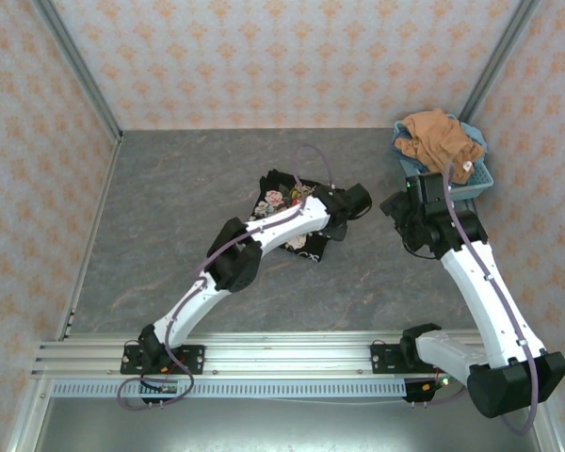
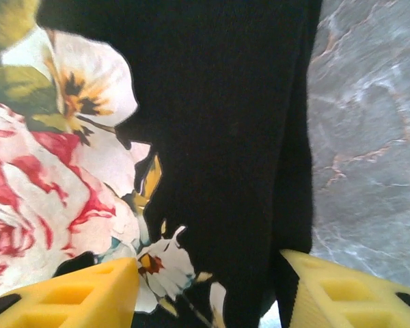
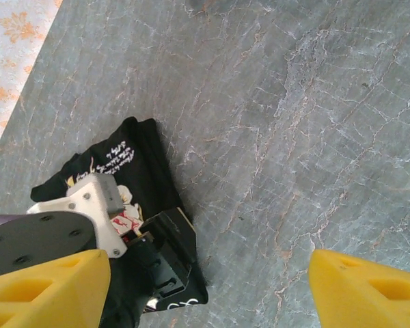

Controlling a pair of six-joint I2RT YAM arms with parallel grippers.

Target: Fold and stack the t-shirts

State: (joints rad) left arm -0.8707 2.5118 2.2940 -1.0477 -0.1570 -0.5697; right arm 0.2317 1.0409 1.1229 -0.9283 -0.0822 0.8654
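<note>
The black floral tee [image 1: 273, 200] is seen partly folded at mid surface [image 1: 169, 217], w/ the left arm stretched over it. The orange-brown tee [image 1: 440, 135] is heaped in the light-blue basket [image 1: 480, 181] at the far right corner, well apart. The left jaws are set half apart astride the black tee's right edge, cloth btwn them; it is not yet pinched, the tips being still apart. The right jaws are held wide and empty above bare surface just right of that tee. The step in hand is judged to be folding of the 1st tee, prob. mid-fold. Next, a firm hold on that edge is called for, then a carry across w/o the lower layers being dragged.
</note>
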